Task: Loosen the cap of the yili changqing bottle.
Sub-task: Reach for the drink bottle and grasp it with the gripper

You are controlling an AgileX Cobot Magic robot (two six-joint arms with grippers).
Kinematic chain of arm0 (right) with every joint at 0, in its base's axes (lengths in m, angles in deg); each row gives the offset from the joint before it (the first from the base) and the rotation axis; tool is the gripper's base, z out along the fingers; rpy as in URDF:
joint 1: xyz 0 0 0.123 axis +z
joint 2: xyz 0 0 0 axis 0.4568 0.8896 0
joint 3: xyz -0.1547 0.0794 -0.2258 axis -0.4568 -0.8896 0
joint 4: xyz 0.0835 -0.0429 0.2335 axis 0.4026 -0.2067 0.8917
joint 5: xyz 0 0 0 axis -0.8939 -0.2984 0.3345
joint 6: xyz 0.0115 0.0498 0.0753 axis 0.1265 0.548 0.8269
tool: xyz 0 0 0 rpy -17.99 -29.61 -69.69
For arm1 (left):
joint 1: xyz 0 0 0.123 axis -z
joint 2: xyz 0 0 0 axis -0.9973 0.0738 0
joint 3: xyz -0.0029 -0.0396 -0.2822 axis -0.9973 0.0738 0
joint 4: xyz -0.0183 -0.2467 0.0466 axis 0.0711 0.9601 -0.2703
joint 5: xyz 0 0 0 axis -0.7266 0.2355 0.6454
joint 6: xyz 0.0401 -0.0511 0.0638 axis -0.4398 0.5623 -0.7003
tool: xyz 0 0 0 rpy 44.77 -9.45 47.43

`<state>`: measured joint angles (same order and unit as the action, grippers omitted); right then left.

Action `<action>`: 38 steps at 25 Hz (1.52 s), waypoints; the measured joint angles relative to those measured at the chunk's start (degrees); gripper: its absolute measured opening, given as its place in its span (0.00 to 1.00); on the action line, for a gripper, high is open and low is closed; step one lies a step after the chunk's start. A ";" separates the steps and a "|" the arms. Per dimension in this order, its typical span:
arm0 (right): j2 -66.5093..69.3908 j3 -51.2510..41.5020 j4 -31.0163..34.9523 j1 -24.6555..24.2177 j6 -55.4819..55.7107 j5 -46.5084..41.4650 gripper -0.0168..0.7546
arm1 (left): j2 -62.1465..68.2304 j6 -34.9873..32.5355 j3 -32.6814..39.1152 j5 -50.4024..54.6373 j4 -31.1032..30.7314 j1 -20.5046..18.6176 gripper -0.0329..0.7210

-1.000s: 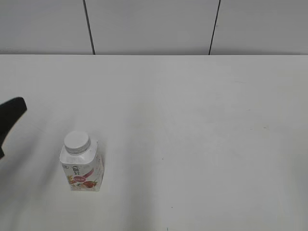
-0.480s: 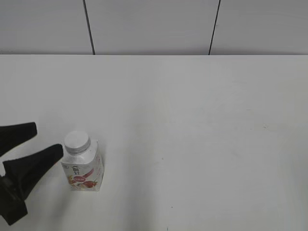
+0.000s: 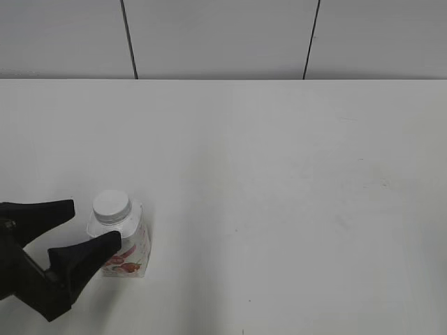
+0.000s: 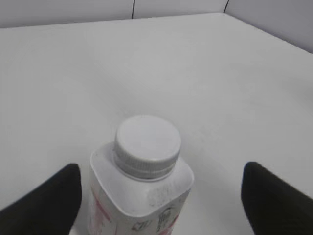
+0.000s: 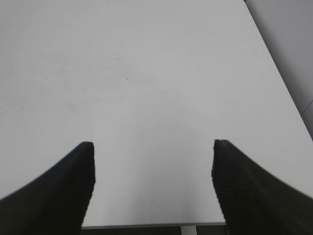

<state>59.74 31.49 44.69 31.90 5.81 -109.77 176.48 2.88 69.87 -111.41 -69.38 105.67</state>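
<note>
The yili changqing bottle (image 3: pixel 124 244) stands upright on the white table at the left front, white with a red strawberry label. Its white ribbed cap (image 3: pixel 112 205) sits on the neck. My left gripper (image 3: pixel 91 225) is open, its two black fingers reaching in from the left on either side of the bottle, not gripping it. In the left wrist view the cap (image 4: pixel 147 145) and bottle (image 4: pixel 142 196) sit between the open gripper (image 4: pixel 161 183), nearer the left finger. My right gripper (image 5: pixel 152 156) is open and empty over bare table, out of the exterior view.
The white table (image 3: pixel 279 174) stretches back to a grey panelled wall (image 3: pixel 223 35). In the right wrist view the table's near edge (image 5: pixel 146 226) and its right edge (image 5: pixel 279 78) show close to the right gripper.
My left gripper has moved in from the left edge toward the bottle until its open fingers flank it. The bottle has not moved.
</note>
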 joint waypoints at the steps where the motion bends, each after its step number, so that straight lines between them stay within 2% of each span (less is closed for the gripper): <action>1: 0.00 0.00 0.00 0.00 0.00 0.00 0.78 | 1.53 -1.34 0.00 -1.36 0.46 0.00 0.85; 6: 0.00 0.00 0.00 0.00 0.00 0.00 0.78 | 9.24 -7.03 0.00 -3.14 3.37 0.00 0.86; 15: 0.00 0.00 0.00 0.00 0.00 0.00 0.78 | 13.45 -14.87 -2.83 -3.46 2.87 0.00 0.86; 21: 0.00 0.00 0.00 0.00 0.00 0.00 0.78 | 17.55 -15.33 -5.23 -3.59 -0.28 0.00 0.84; 33: 0.00 0.00 0.00 0.00 0.00 0.00 0.78 | 21.86 -15.35 -9.17 -3.67 -1.38 0.00 0.82; 38: 0.00 0.00 0.00 0.00 0.00 0.00 0.78 | 21.86 -15.35 -9.29 -3.67 -1.32 0.00 0.73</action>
<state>59.74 31.49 44.69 31.90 5.81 -109.77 198.34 -12.47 60.58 -115.08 -70.70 105.67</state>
